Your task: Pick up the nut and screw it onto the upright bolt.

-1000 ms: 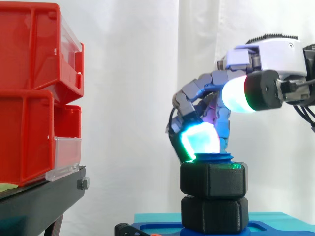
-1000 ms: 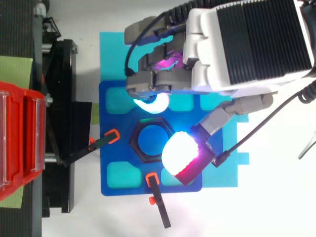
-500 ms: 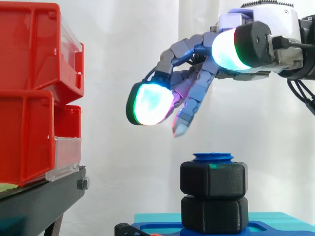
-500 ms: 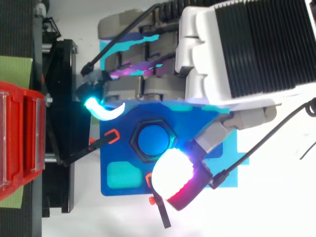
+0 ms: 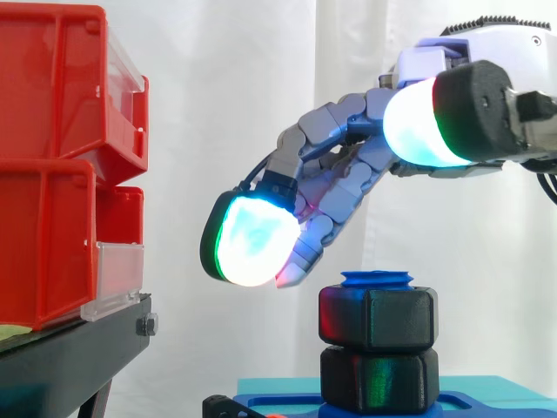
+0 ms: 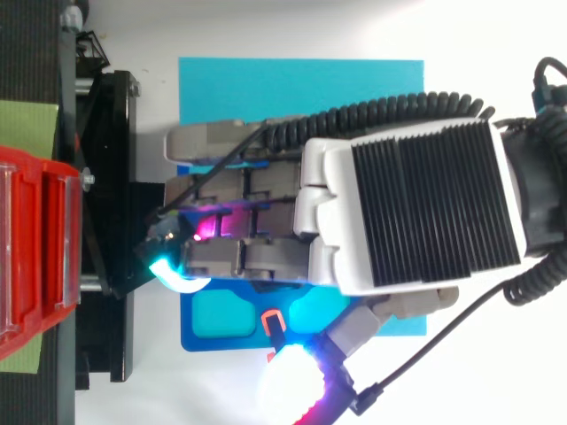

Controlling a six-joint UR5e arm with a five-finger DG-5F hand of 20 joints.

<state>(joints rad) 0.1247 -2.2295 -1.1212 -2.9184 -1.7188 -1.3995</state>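
- Nearest: the thumb pad (image 5: 422,122), glowing white-cyan, is held high and right of the bolt and touches nothing.
- An orange-tipped clamp (image 6: 271,320) sits at the near edge of the blue plate (image 6: 213,323). It lies low and should not block a reach from above.
- The nut (image 5: 376,318) is a black hex. It already sits on the upright bolt (image 5: 376,279), whose blue tip pokes out above it.
- Right under it is a second black hex block (image 5: 376,380), standing on the plate.
- Handling, my guess: rigid plastic, light, matte — not slippery, not fragile.
- Best hold looks like two opposite flats, thumb on one and fingers on the other. Keep it level or the thread may bind.
- The hand (image 5: 335,178) has its fingers stretched out and loosely spread, holding nothing. It hovers above and left of the nut; the lowest fingertip is near the bolt tip but apart from it.
- Left: red bins (image 5: 52,157) on a black stand (image 5: 70,357), apart from the bolt — in the way only if the hand swings left.
- Farther: a cyan mat (image 6: 301,84) runs out past the plate's far side on the white surface (image 6: 266,27).
- Farthest: a white curtain (image 5: 226,131).
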